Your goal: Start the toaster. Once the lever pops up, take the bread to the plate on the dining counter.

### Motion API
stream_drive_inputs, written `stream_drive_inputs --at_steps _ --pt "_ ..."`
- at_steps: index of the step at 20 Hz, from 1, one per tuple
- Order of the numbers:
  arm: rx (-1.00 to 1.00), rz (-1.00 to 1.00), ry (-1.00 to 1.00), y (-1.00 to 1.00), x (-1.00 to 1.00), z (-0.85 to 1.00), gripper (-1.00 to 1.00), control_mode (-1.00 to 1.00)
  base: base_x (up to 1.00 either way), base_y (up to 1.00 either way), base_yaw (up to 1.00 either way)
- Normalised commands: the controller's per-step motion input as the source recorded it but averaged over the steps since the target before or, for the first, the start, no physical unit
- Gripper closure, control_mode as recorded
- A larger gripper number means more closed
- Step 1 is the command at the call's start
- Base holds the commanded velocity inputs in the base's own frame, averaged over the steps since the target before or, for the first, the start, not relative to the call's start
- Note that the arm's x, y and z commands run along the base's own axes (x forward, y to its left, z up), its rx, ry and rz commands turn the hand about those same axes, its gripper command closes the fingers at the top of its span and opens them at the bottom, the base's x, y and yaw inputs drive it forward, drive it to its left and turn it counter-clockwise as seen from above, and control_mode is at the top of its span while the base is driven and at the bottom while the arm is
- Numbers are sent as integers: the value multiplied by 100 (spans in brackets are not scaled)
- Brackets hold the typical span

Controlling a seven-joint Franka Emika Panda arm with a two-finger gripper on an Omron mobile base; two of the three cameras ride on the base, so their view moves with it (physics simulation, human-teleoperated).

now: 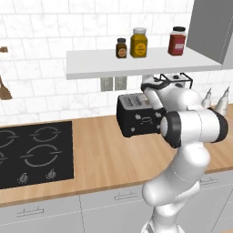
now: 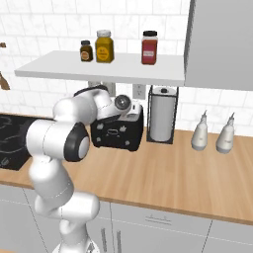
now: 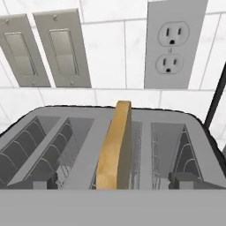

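Can't tell how the jaws stand: in the hand view the fingertips are lost at the bottom edge, and from both base cameras the arm's own links cover the hand. The hand sits right above the toaster [image 3: 110, 132], looking down into the slots. The bread [image 3: 115, 145] stands upright on edge in a middle slot, top sticking well above the rim, so it's probably popped up, though the lever isn't visible to confirm. The toaster is on the wood worktop [image 1: 104, 159], close to the tiled wall, under the shelf [image 1: 136, 63], hob [image 1: 34, 152] to one side, paper towel holder [image 2: 162, 116] just beside it on the other. Risks: a pinch on the thin slice off-centre could tilt it against the slot wires and jam it; lifting too steeply could hit the shelf overhead.
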Motion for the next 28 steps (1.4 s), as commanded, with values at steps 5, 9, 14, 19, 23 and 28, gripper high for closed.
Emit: stream_drive_inputs --at_steps 5,9,14,19,23,28 --pt "0 0 0 0 27 -9 100 -100 0 0 0" --pt "0 0 0 0 20 -14 100 -100 0 0 0" --pt "0 0 0 0 -2 -2 100 -100 0 0 0" --pt "-1 0 -9 0 -33 20 100 -100 0 0 0" --pt "0 0 -7 0 -21 62 100 -100 0 0 0" --pt "0 0 -4 0 -19 65 100 -100 0 0 0"
